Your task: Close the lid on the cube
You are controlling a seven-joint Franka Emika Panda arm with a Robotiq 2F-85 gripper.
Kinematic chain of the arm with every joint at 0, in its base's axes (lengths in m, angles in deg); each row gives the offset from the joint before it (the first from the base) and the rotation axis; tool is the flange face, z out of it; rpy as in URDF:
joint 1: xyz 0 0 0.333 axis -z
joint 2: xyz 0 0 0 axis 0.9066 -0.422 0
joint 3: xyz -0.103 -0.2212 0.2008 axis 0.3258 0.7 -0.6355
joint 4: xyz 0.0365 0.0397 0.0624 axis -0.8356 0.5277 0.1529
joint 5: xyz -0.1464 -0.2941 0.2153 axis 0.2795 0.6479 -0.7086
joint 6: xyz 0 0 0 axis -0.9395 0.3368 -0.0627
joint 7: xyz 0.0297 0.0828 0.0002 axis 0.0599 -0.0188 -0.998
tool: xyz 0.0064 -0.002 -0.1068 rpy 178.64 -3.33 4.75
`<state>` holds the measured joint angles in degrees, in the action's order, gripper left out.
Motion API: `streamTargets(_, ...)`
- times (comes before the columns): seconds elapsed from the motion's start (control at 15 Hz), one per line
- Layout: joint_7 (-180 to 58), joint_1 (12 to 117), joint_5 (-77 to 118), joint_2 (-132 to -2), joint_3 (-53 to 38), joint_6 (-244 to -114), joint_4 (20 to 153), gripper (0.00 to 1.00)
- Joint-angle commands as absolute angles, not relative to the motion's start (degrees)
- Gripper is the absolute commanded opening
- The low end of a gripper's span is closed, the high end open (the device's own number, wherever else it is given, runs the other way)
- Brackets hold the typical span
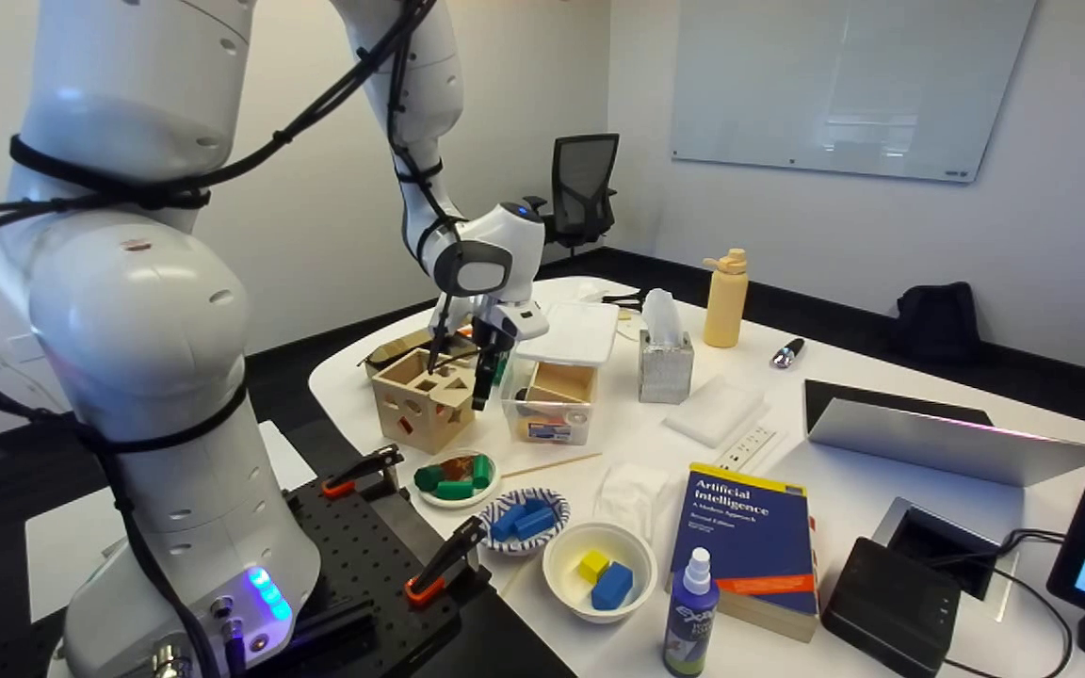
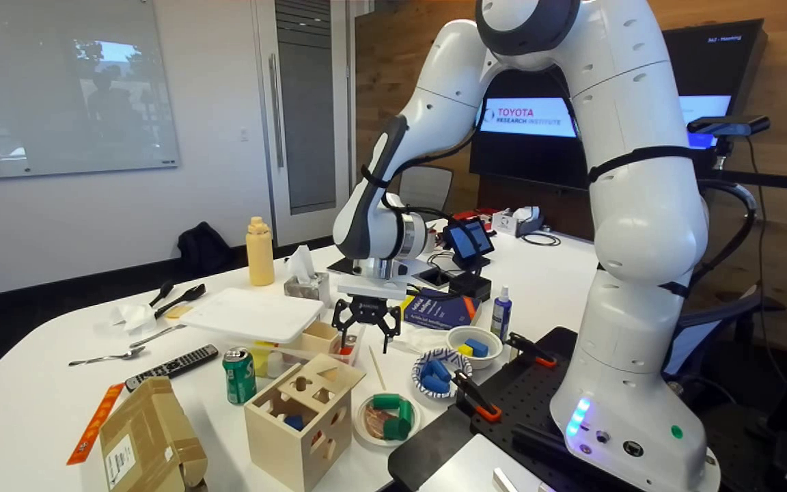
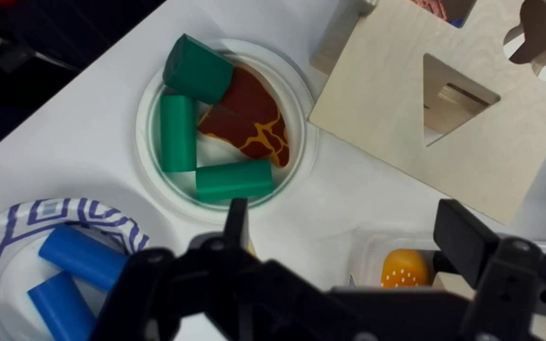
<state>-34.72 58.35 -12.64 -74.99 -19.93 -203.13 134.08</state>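
Observation:
The cube (image 2: 301,437) is a light-wood box with cut-out holes, standing on the table; it also shows in an exterior view (image 1: 422,414). The lid (image 2: 339,372) is a flat wooden panel with shaped holes. It lies on the cube shifted to one side, overhanging one edge and leaving part of the top uncovered, where a blue piece shows inside. In the wrist view the lid (image 3: 377,118) is at the upper right, with table visible through part of its triangular hole. My gripper (image 3: 341,213) is open and empty. It hangs above and beside the overhanging edge, apart from it (image 2: 365,347).
A clear plastic container (image 1: 547,424) with a white cover (image 2: 253,314) stands beside the cube. A plate of green blocks (image 3: 145,137), a patterned bowl of blue blocks (image 3: 40,213) and a white bowl (image 1: 599,612) are near. A green can (image 2: 239,376) and cardboard box (image 2: 151,430) flank the cube.

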Motion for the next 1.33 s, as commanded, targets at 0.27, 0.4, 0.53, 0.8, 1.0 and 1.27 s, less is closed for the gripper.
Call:
streamTargets(0.27,-33.97,57.34,-13.51,-79.46,-19.99,-205.87,131.74,1.00)
streamTargets(0.4,-33.78,57.02,-13.28,-80.33,-19.88,-205.85,131.19,1.00)
streamTargets(0.53,-33.76,56.67,-12.99,-81.18,-19.75,-205.65,130.44,1.00)
streamTargets(0.8,-33.83,56.12,-13.02,-81.94,-19.63,-207.19,129.53,1.00)
streamTargets(1.0,-34.05,56.38,-13.48,-81.67,-20.00,-208.29,129.41,1.00)
streamTargets(1.27,-33.49,55.72,-12.96,-82.73,-19.67,-208.56,128.74,1.00)
